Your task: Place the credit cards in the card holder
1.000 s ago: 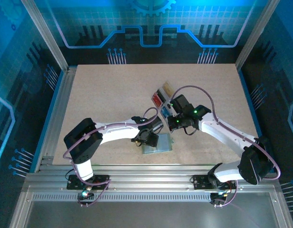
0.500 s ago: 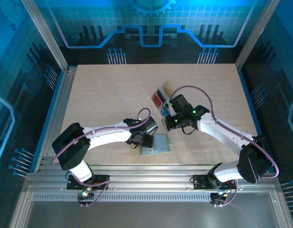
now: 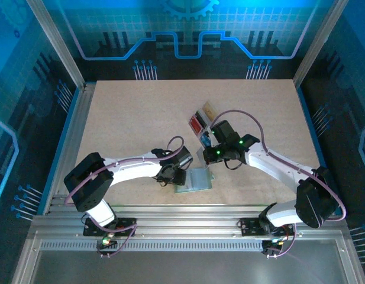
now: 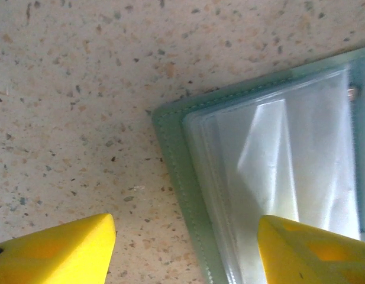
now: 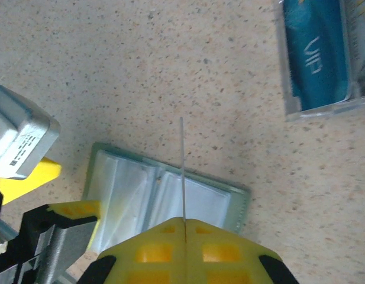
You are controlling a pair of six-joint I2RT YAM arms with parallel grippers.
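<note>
The credit card (image 5: 183, 171) pinched edge-on in my right claw (image 5: 185, 223) looks thin, light, stiff and slick. I judge that holding it by one end leaves the free edge clear to slide in. Just under that claw the card holder (image 5: 236, 204) lies open on the table (image 5: 141, 59), soft-covered, with glossy clear sleeves (image 4: 277, 160) that may skid when pushed. My left claw (image 4: 185, 231) stands half-wide astride its corner, gripping nothing; pressing there should pin it. Beyond my right claw a blue card (image 5: 318, 53) sits in a clear tray (image 5: 288, 103).

I can't tell the colour of the card (image 5: 182, 160) edge-on in my right pincer (image 5: 185, 220); beside my left pincer (image 4: 185, 228) the card holder (image 4: 265, 148) runs off-frame.
</note>
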